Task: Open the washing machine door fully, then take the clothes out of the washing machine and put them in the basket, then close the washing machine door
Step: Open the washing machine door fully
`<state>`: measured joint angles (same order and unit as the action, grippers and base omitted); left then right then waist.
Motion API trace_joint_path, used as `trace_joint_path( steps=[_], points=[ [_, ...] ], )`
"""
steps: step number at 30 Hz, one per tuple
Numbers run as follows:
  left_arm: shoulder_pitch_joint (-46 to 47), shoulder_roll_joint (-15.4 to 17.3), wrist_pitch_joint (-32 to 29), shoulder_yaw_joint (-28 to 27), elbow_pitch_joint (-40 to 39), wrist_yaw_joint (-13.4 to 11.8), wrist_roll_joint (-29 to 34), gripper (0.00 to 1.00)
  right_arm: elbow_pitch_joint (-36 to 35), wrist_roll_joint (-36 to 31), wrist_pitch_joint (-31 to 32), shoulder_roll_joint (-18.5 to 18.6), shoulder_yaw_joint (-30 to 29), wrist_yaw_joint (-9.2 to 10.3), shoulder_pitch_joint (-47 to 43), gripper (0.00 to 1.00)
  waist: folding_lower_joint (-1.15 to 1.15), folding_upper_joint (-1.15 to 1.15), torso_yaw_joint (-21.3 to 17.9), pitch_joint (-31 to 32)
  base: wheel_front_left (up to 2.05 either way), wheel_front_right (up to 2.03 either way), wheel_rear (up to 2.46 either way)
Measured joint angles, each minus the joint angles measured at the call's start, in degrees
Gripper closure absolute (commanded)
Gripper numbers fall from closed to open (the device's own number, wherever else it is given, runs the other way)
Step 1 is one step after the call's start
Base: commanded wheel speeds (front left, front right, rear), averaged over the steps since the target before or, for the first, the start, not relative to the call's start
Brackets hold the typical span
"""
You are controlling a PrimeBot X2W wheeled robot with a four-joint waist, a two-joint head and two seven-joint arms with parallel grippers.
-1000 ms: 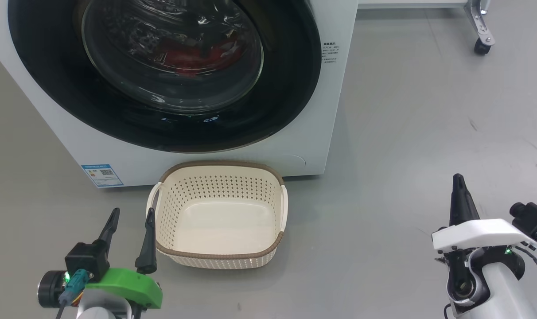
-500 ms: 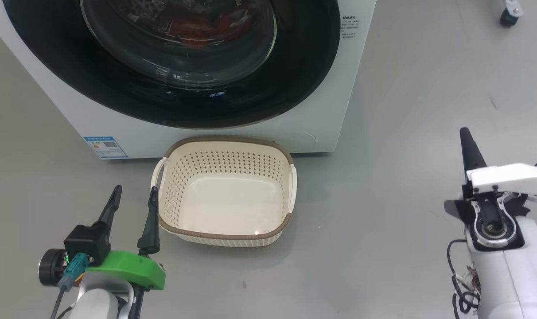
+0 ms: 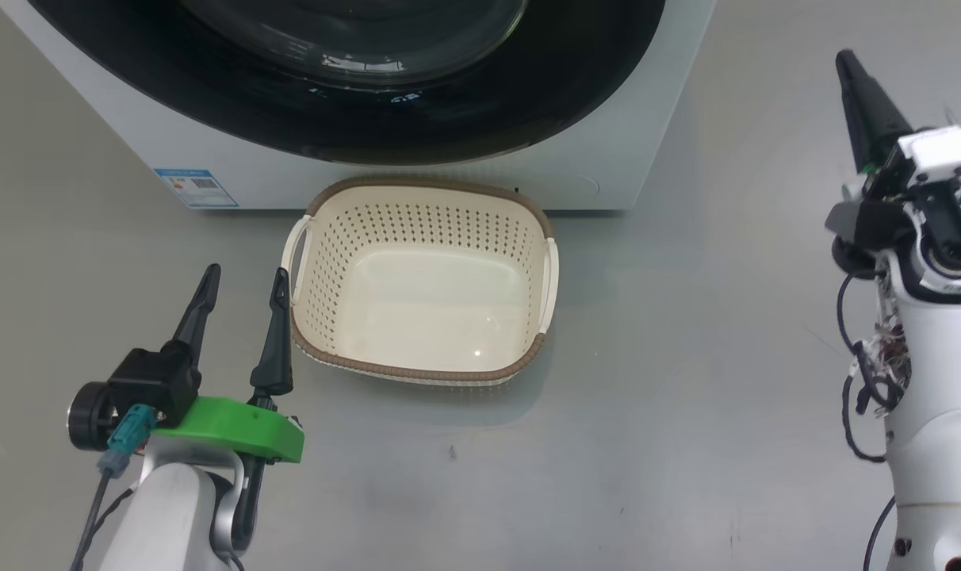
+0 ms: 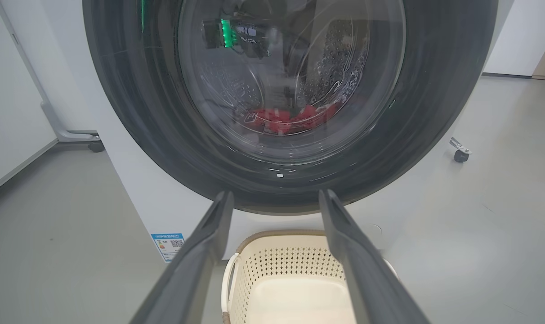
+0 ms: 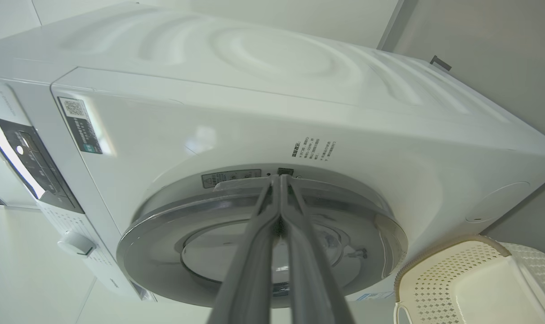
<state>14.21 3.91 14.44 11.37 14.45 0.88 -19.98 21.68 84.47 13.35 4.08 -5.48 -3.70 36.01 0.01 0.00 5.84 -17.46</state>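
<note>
Facing the washing machine (image 5: 299,112) with its door (image 4: 290,81) sitting shut, flush against the front; the opening step is not yet done. The clothes (image 4: 290,119) are lying in a low red heap at the bottom of the drum (image 4: 340,54), behind the door. The basket (image 3: 437,309) is standing empty on the floor (image 3: 687,357) just in front of the machine, below the door. Left gripper (image 3: 246,272) is hovering just beside the basket, fingers spread wide, holding nothing. Right gripper (image 3: 847,59) is hanging off the machine's right side, fingers pressed together, empty, pointing at the door's edge in the right wrist view; whether it is touching cannot be told. Judging the door as rigid, hinged, probably latched and glossy enough to be slippery, so hooking behind its edge is looking safer than pinching. The clothes are looking soft, light and limp; pinching a bunched fold near the top of the heap should be enough
</note>
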Motion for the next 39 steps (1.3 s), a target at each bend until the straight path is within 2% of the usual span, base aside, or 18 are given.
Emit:
trace_joint_path(
  steps=[19,29,39],
  points=[
    [4.98,-1.44,0.00,-0.25,-0.37,1.44,0.41,0.00,2.60,3.10,11.32,4.82,2.38,7.72,17.90,1.00,0.01,0.00,4.41,-8.18,0.00,0.00,0.00],
    [6.91,-1.91,0.00,-0.07,-0.04,2.01,0.41,0.00,4.57,2.08,15.03,7.15,4.67,9.38,25.04,1.00,0.00,0.00,6.62,-11.11,0.00,0.00,0.00],
    [8.59,-2.32,0.00,0.04,0.34,2.44,0.37,0.00,7.82,1.09,17.11,8.40,6.26,10.02,29.81,1.00,0.00,0.00,9.48,-13.34,0.00,0.00,0.00]
  ],
)
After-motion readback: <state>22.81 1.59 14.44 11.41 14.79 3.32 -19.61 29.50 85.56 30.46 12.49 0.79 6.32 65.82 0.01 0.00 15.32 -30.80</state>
